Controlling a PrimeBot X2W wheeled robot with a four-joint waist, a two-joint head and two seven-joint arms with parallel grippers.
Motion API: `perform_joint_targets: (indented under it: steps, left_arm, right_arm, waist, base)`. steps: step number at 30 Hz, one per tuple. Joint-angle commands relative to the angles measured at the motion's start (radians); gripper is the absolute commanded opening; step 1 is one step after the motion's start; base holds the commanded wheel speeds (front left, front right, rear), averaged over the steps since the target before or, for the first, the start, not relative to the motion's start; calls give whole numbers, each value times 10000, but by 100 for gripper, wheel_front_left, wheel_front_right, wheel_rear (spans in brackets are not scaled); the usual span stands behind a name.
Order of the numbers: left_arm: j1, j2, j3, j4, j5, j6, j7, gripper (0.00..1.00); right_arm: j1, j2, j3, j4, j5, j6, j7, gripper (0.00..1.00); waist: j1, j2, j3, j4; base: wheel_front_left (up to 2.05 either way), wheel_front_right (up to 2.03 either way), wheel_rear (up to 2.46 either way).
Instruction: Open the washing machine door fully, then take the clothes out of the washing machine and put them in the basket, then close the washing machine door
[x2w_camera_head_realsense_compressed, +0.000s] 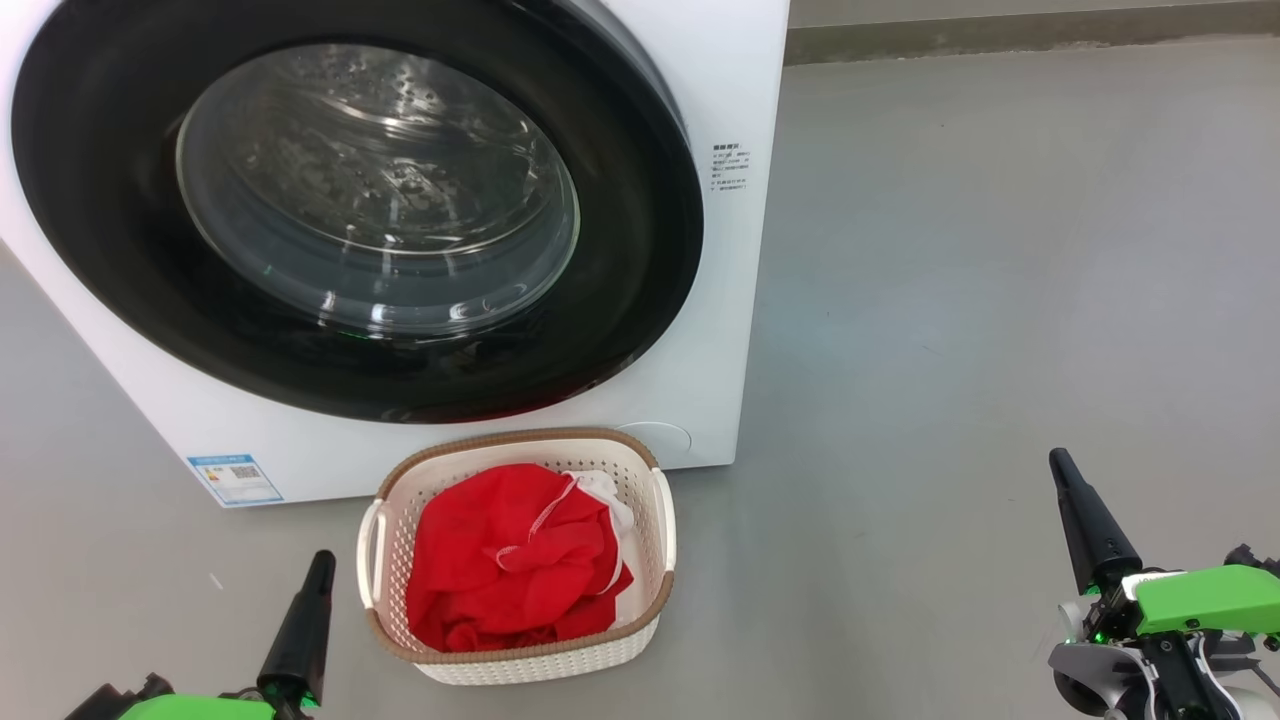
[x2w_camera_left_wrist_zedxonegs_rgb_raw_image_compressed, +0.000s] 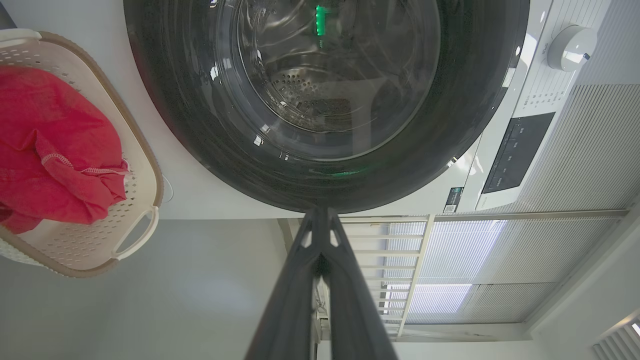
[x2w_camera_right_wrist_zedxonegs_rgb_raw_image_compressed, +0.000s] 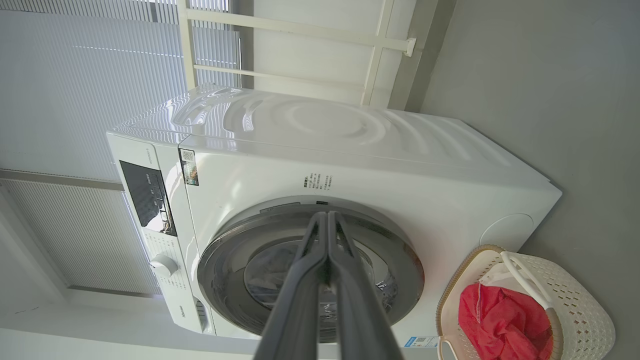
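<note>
Head view first: round door shut flat on the front of the white washing machine, by the look of it. Cannot tell whether clicked tight all the way. Through the glass, just a shiny drum with holes, no cloth to spot, though partly hidden by glare. Red clothes heaped in the basket, with a bit of white cloth at the far side. Basket down on the grey floor, just in front of the washing machine, below the door. Left gripper up at about door height, fingers pressed together, holding nothing. Right gripper well off to the other side, fingers together too, also holding nothing. Looks like a job nearly finished. Could go wrong yet. Door not clicked tight: might swing open by itself. One low swing of the left arm: might bump the basket and spill the heap. Something small deep in the drum, behind the glare: might get left behind.
</note>
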Motion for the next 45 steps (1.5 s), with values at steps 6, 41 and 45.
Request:
perform_joint_targets:
  steps: [6, 41, 45]
  left_arm:
    - [-389, 136, 392, -197, -9, -71, 98, 0]
    - [-400, 37, 530, -189, 107, -71, 210, 0]
    - [-401, 27, 544, -189, 118, -71, 220, 0]
  right_arm:
    - [-197, -104, 114, -245, 44, -6, 95, 0]
    - [-208, -7, -21, -236, -69, -6, 204, 0]
    - [-209, 2, -34, -235, -80, -6, 214, 0]
  waist:
    - [0, 0, 0, 0]
    - [0, 0, 0, 0]
    - [0, 0, 0, 0]
  base:
    - [0, 0, 0]
    - [0, 0, 0]
    - [0, 0, 0]
